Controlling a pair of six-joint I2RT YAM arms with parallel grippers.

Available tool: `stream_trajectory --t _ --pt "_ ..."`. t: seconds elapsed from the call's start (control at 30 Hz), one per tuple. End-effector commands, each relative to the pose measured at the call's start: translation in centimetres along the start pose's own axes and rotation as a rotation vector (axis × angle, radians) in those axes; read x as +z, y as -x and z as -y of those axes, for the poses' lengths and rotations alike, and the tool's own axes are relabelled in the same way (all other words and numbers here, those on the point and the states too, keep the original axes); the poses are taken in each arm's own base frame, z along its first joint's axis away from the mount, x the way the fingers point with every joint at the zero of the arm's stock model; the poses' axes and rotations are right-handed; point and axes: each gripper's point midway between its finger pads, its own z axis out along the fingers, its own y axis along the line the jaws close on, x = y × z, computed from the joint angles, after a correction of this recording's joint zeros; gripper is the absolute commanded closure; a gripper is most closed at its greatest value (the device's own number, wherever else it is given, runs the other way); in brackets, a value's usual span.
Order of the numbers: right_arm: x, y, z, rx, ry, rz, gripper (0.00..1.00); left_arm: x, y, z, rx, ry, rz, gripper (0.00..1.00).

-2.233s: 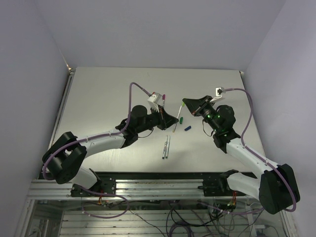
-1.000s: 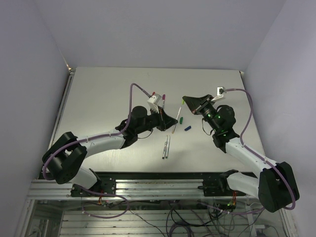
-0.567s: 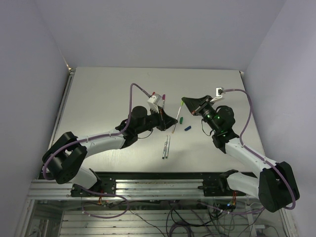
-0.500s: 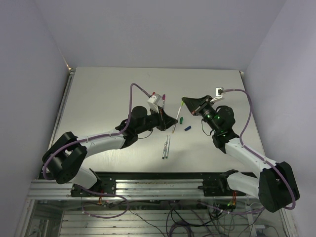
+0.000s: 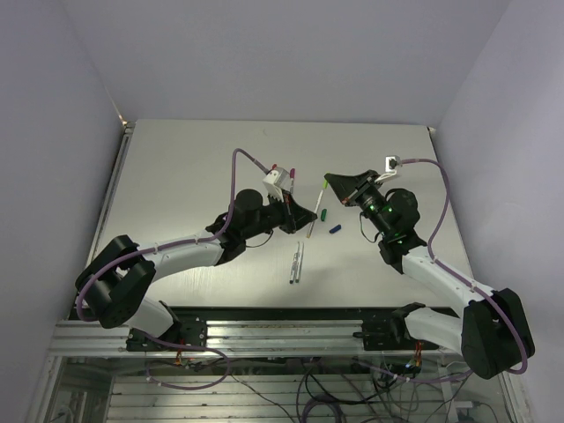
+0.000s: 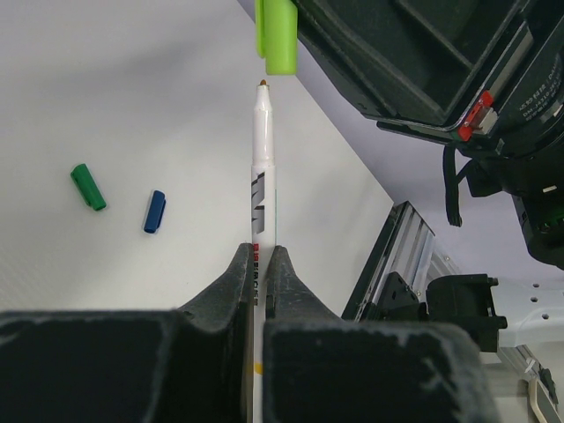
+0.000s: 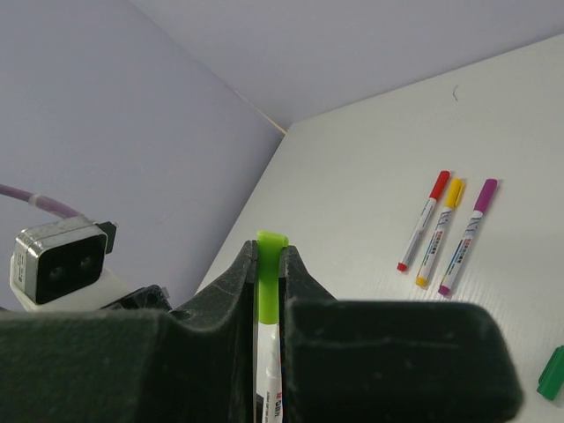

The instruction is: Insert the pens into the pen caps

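My left gripper [image 5: 307, 214] [image 6: 257, 253] is shut on a white pen [image 6: 263, 176] [image 5: 317, 199] and holds it above the table, tip pointing away. My right gripper [image 5: 332, 183] [image 7: 269, 248] is shut on a lime-green cap [image 7: 269, 273] [image 6: 277, 37]. The pen's brownish tip sits right at the cap's mouth, in line with it; in the left wrist view a thin gap shows. A dark green cap [image 6: 88, 187] [image 5: 324, 214] and a blue cap [image 6: 154, 211] [image 5: 335, 230] lie loose on the table under the grippers.
Three capped pens, red [image 7: 424, 220], yellow [image 7: 438, 231] and purple [image 7: 467, 236], lie side by side on the table [image 5: 194, 167], in the top view in its back half. Purple cables arch over both arms. The metal rail [image 5: 264, 330] runs along the near edge.
Both grippers have hardly moved, keeping the pen tip at the lime-green cap. The loose caps and the capped pens have not moved.
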Motion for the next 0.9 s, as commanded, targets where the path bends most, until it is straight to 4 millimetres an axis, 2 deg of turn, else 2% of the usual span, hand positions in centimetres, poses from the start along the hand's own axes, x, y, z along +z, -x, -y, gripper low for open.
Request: stream_trajectory --t 0.0,0.27,0.53,0.87 --pt "-0.3 -0.6 0.3 -0.011 -0.001 -0.008 1.00 0.1 1.8 1.1 0.018 -0.032 0.064 0.93" --pt "-0.3 -1.0 0.8 -0.013 -0.013 -0.018 1.00 0.1 2.1 1.2 0.022 -0.039 0.069 0.93" --pt "-0.3 -0.7 0.6 -0.018 -0.006 -0.003 1.00 0.3 1.9 1.3 0.017 -0.045 0.065 0.93" --pt "1.4 2.3 -0.7 -0.066 0.008 0.078 1.00 -0.1 0.2 0.8 0.017 -0.039 0.000 0.93"
